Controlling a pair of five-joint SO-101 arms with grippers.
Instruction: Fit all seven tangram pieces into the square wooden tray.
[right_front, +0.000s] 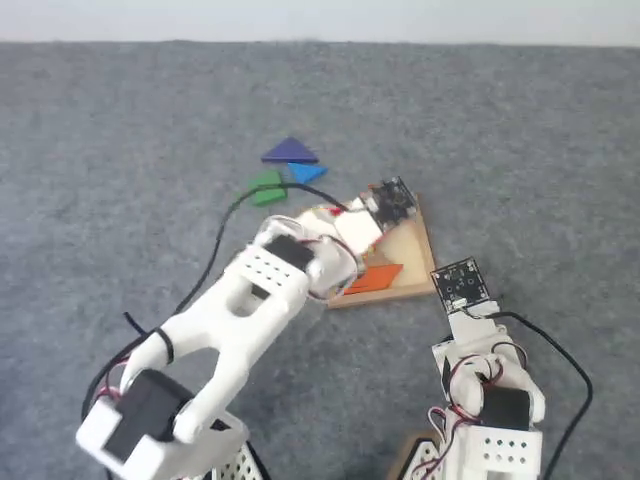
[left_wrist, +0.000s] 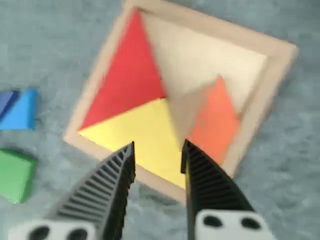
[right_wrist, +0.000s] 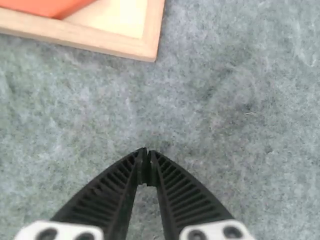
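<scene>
Left arm (right_front: 255, 290) overhangs tray (right_front: 395, 293); open carpet (right_wrist: 225, 100) around right claw (right_wrist: 146, 151).

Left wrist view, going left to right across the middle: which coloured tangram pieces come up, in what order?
light blue piece → red triangle → yellow triangle → orange piece

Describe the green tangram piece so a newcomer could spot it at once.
Find the square wooden tray mid-table. Three loose pieces lie beyond it, to the left. The green piece is the leftmost, beside the light blue piece and the dark blue triangle.
</scene>
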